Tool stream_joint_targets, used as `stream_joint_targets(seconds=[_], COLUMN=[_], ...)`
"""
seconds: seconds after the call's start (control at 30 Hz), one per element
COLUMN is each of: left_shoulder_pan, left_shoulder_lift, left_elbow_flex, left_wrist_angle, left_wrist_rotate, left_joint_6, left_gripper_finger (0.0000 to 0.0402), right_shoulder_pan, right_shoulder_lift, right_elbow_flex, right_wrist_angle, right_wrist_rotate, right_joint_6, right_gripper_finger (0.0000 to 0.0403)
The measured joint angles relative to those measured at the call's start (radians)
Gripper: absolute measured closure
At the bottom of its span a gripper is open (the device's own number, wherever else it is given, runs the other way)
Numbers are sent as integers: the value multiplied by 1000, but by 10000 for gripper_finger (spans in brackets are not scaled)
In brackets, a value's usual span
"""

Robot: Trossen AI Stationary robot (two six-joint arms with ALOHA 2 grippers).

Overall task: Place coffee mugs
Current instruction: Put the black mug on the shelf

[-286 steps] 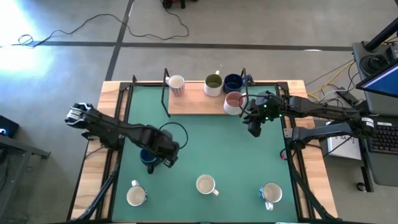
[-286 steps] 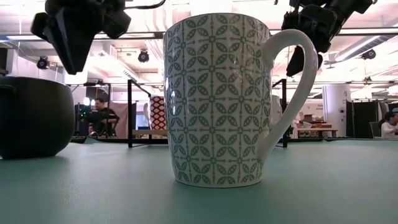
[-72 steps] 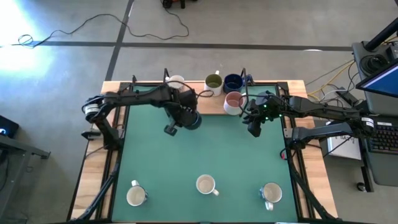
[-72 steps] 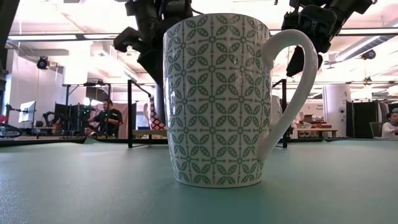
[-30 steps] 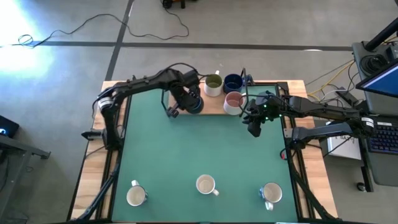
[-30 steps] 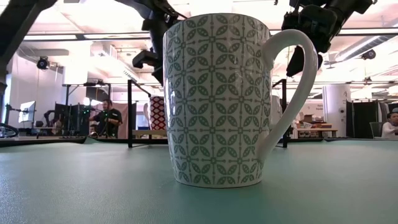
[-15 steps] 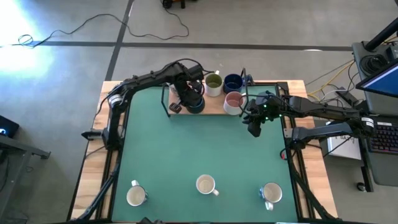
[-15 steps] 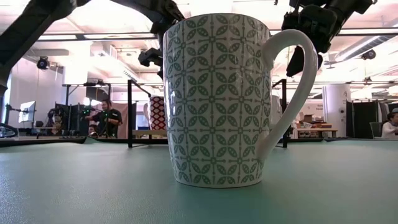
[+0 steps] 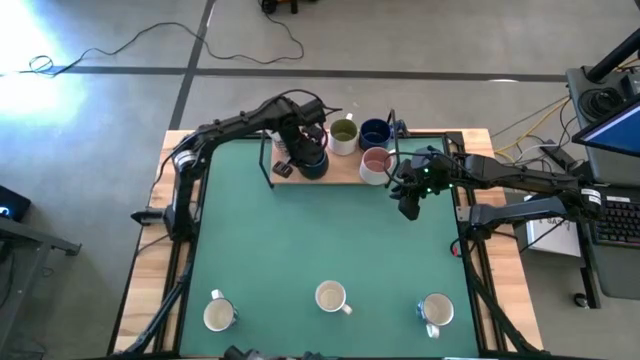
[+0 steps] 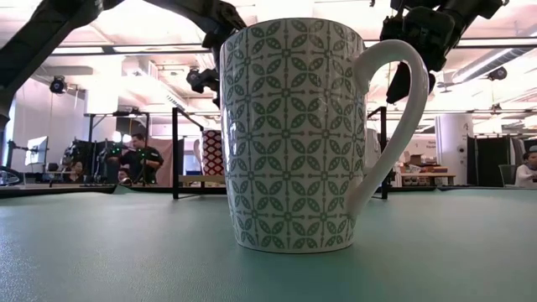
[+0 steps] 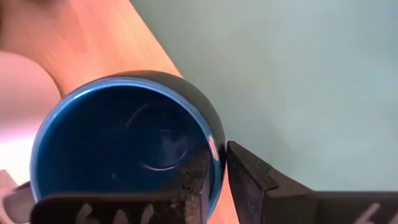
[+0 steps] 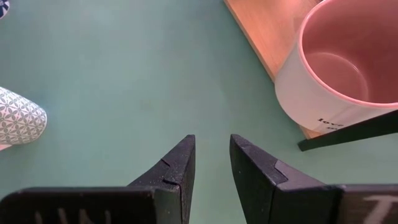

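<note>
A dark blue mug point(image 9: 313, 165) stands upright at the near left of the wooden board point(image 9: 345, 176). My left gripper point(image 9: 303, 152) is above it, shut on its rim. The board also bears an olive-inside mug point(image 9: 343, 133), another dark blue mug point(image 9: 374, 132) and a pink-inside mug point(image 9: 376, 163). A red-patterned mug point(image 9: 284, 140) shows half hidden behind the left arm. My right gripper point(image 9: 408, 205) hangs open over the green mat, just near of the pink-inside mug point(image 12: 339, 68). Three pale mugs point(image 9: 331, 297) stand along the near edge. My left gripper has the dark blue mug's wall at the rim point(image 11: 217, 163), with one finger point(image 11: 198, 177) inside the mug and one outside. The fingers come from above, pointing steeply down. The mug is upright over the board's near edge; whether its base rests there is hidden.
Black upright posts point(image 9: 266, 150) stand at the board's left and right ends. The green-patterned mug point(image 10: 289, 134) fills the low view. Between the board and the near row of mugs lies bare green mat point(image 9: 320, 235). People sit in the room beyond the table.
My left gripper has carried the dark blue mug a short way toward the table's far edge, over the wooden board, keeping it upright. The left arm's elbow has swung toward the far side.
</note>
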Motion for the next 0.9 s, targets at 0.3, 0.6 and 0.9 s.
stream_joint_targets(seconds=[0.3, 0.6, 0.9], left_shoulder_pan=[2, -10, -43], left_shoulder_lift=[0, 0, -1], left_elbow_flex=[44, 110, 110], left_wrist_angle=[-5, -18, -20], left_wrist_rotate=[1, 1, -1], left_joint_6=[-51, -224, -373], left_gripper_finger=[349, 324, 288], right_shoulder_pan=[0, 0, 0], right_shoulder_lift=[0, 0, 0], right_elbow_flex=[0, 0, 0], right_wrist_angle=[0, 0, 0], right_wrist_rotate=[0, 0, 0], right_joint_6=[0, 0, 0], right_gripper_finger=[314, 314, 314])
